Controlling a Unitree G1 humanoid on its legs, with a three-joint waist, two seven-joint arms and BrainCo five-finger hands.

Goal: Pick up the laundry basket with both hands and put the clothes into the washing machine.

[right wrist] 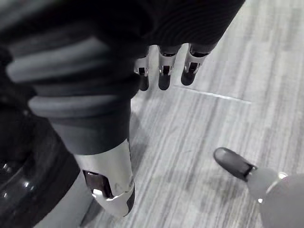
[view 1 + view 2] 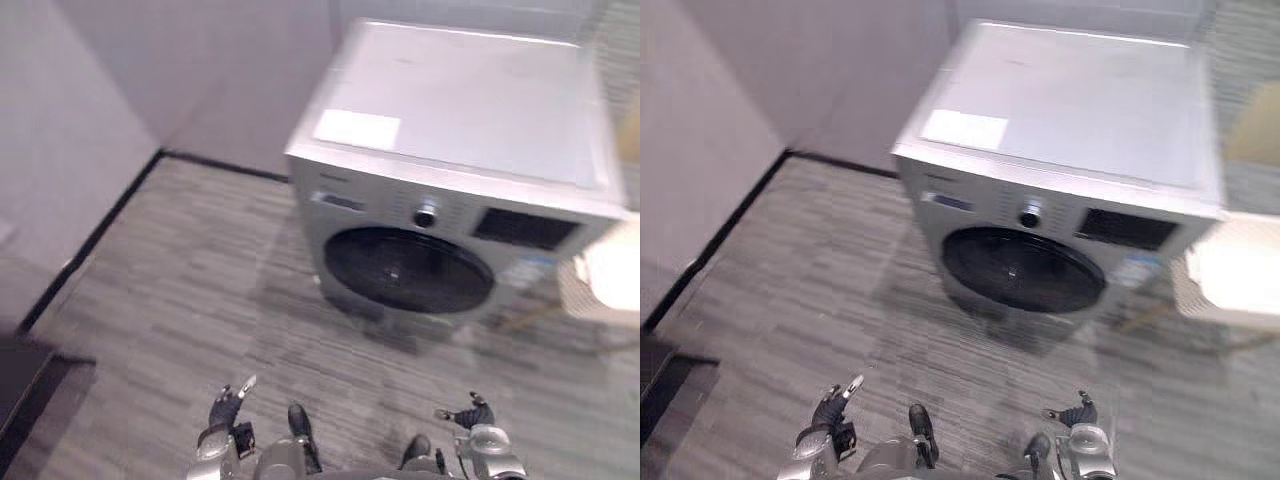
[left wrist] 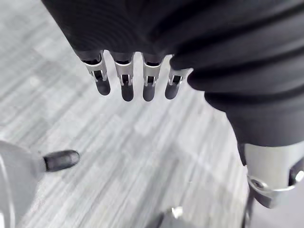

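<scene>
A silver front-loading washing machine (image 2: 455, 110) stands ahead on the grey floor, its round dark door (image 2: 408, 268) shut. At the right edge, beside the machine, sits a pale laundry basket (image 2: 605, 285) with a latticed side; its load is a white blur. My left hand (image 2: 228, 408) and right hand (image 2: 472, 415) hang low, well short of machine and basket. Both are open and hold nothing. In the left wrist view the fingers (image 3: 126, 80) are straight with the thumb (image 3: 59, 160) apart. The right wrist view shows the same, fingers (image 1: 164, 71) and thumb (image 1: 232, 164) spread.
Grey walls with a black skirting (image 2: 95, 235) run along the left and behind the machine. A dark low object (image 2: 20, 385) sits at the lower left corner. Wood-patterned floor (image 2: 200, 290) stretches between me and the machine.
</scene>
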